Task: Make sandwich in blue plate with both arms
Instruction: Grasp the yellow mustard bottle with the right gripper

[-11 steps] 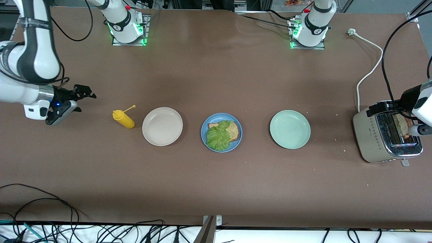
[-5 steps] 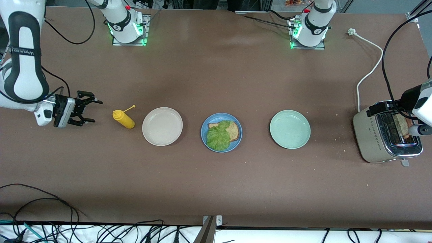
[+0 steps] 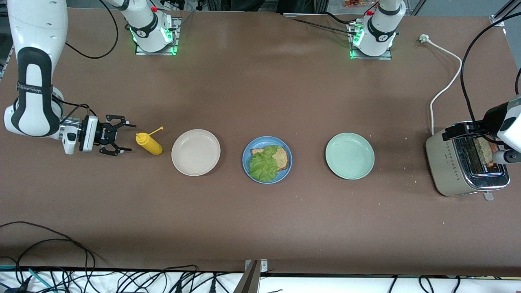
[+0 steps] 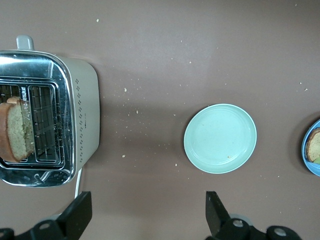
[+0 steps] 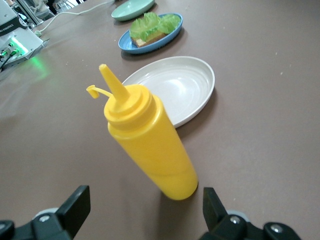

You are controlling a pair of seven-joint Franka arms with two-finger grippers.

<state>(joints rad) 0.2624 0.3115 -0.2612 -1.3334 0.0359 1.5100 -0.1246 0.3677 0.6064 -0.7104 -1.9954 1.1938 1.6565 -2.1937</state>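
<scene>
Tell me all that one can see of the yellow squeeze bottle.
The yellow squeeze bottle is glossy plastic with a pointed nozzle and a small cap hanging off on a thin strap. It stands upright on the brown table, beside the beige plate, toward the right arm's end. The open right claw faces it, not touching.

A brown table (image 3: 260, 93) carries a row of things. From the right arm's end: a yellow bottle (image 3: 149, 144), upright, a beige plate (image 3: 195, 152), the blue plate (image 3: 249, 158), a green plate (image 3: 349, 156), well apart, and a toaster (image 3: 449, 162). A white cord (image 3: 444, 87) and crumbs lie near the toaster.
</scene>
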